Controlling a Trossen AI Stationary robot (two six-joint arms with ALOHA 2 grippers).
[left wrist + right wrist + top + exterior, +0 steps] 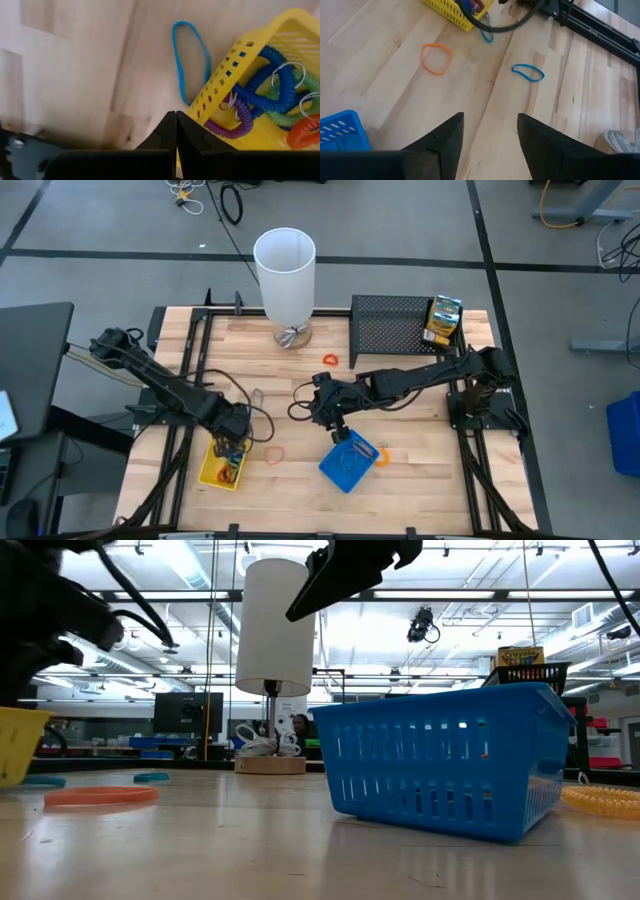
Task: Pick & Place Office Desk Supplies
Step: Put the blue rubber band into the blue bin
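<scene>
At the near edge of the table, a yellow tray point(221, 468) is seen under the left gripper point(232, 448). It is filled with coiled loops: a blue coil point(274, 87), a purple coil point(234, 120), a green one and an orange one, some with metal rings. The left gripper's fingers point(170, 135) are pressed together with nothing between them, poised over the tray's perforated wall. A blue band point(189, 60) is laid flat on the wood just outside that wall, apart from the fingertips.

To the right, a blue tray point(348, 461) is set on the wood; a loop is seen inside it. An orange coil point(382, 455) is found just beside it. The right gripper point(336, 427) is held above the tray's far edge, its fingers point(445, 137) partly open and empty. An orange band point(436, 58) lies on the table between the two trays, well ahead of those fingers.

Farther back, a black mesh rack point(395, 325) is seen with a green-yellow box point(442, 320) at its right end, and a tall white cylinder point(285, 275) is stood beside it.
</scene>
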